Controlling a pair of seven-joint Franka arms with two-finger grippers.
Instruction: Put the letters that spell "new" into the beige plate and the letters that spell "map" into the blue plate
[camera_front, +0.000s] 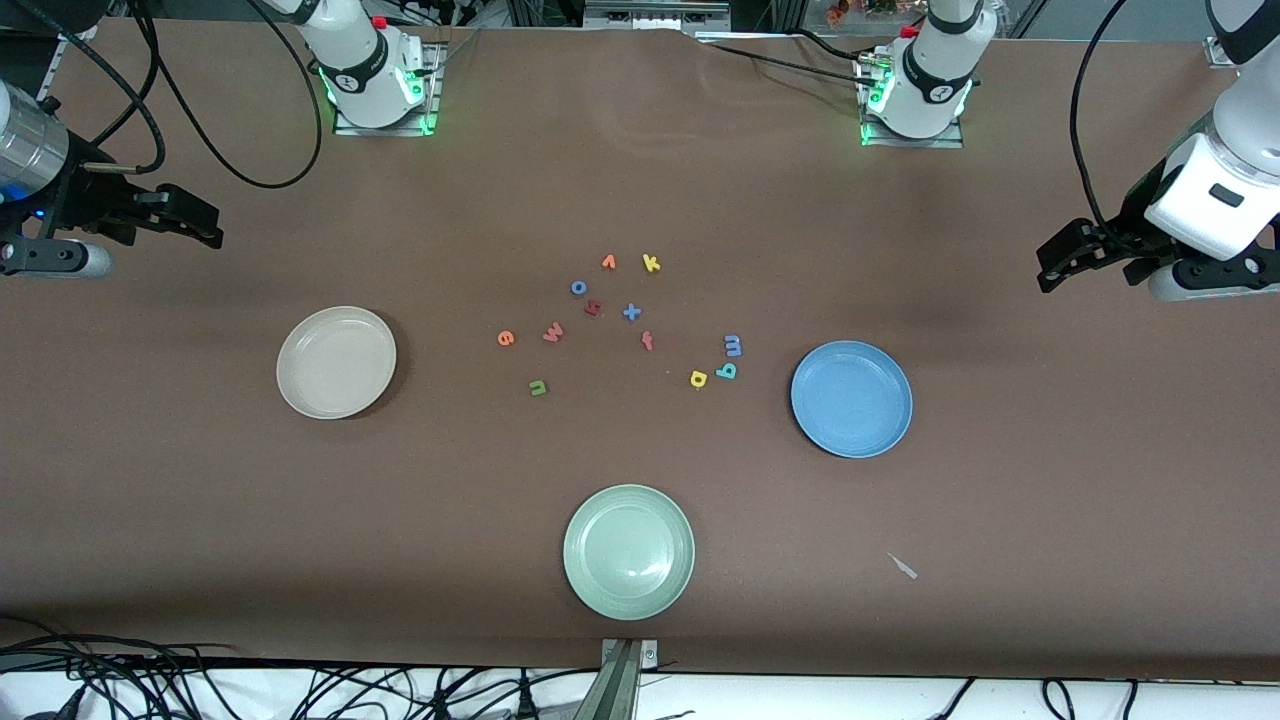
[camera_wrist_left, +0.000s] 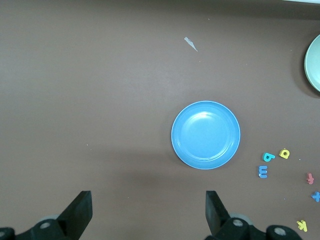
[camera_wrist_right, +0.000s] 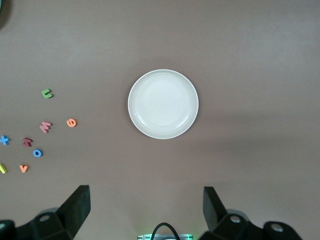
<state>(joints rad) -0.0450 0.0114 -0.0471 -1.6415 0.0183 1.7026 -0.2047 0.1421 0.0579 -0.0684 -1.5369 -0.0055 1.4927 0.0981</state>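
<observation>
The beige plate lies toward the right arm's end and holds nothing. The blue plate lies bare toward the left arm's end. On the table between them are green "n", orange "e" and pinkish "w". Beside the blue plate sit "m", yellow "a" and teal "p". My left gripper and right gripper hang open and hold nothing, each over bare table at its own end.
A pale green plate sits near the front edge. Other letters lie farther from the camera: orange "v", yellow "k", blue "o", a dark red letter, a blue cross, a red "f". A white scrap lies nearby.
</observation>
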